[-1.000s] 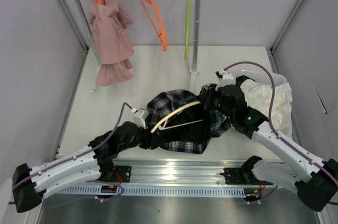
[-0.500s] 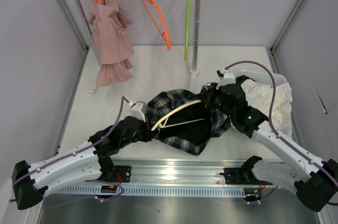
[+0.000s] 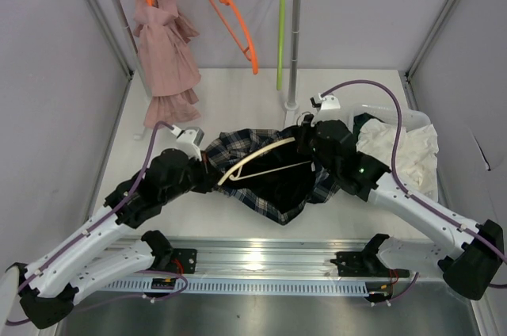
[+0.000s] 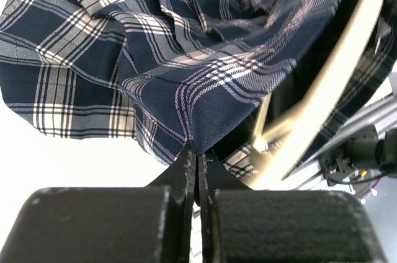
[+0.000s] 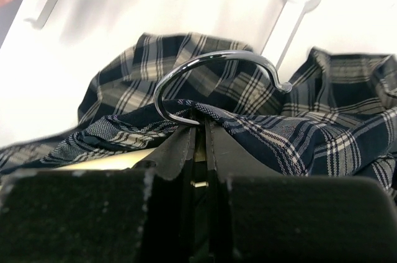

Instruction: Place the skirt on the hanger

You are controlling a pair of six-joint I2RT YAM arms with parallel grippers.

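no writing, label, brand or number can be read in any of the views (the small dark board [image 3: 164, 281] on the rail [image 3: 261, 284] at the near edge of the desk [image 3: 230, 106] shows orange marks, too small to make out as letters or figures).
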